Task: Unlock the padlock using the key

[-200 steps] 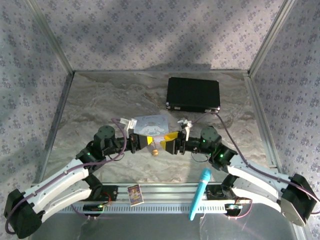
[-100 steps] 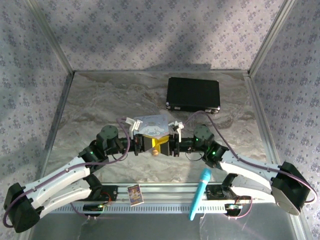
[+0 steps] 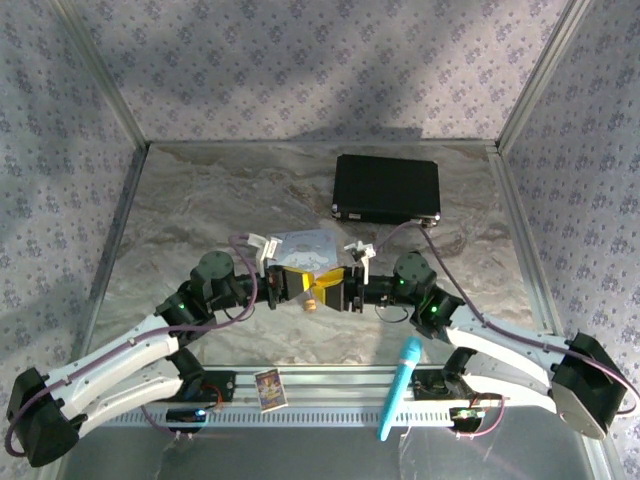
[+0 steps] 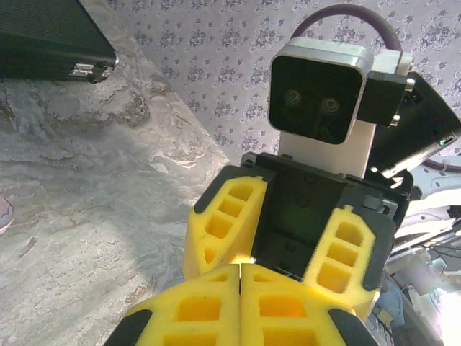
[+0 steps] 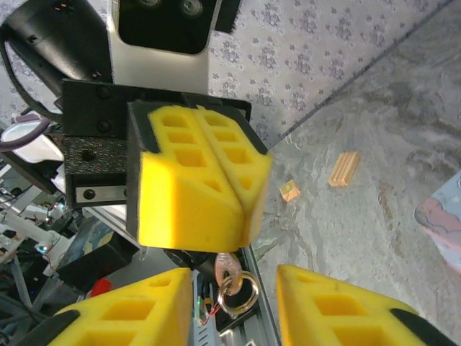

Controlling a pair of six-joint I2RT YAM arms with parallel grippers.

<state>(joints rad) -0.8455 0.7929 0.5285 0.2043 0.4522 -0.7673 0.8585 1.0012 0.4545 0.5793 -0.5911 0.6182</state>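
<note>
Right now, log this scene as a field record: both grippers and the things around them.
left gripper: shut, facing the right one
right gripper: open, fingers apart
brass piece on silver ring: just beside the shut fingers; padlock or key unclear
pastel tin: on the table just beyond the grippers
black case: closed, at the back, just right of centre
wooden blocks: two, apart on the table
turquoise microphone: across the near rail

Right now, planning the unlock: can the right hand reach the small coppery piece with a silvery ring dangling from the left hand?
Probably yes: the small coppery piece with a silvery ring hangs free facing the open right hand; nothing between.
</note>
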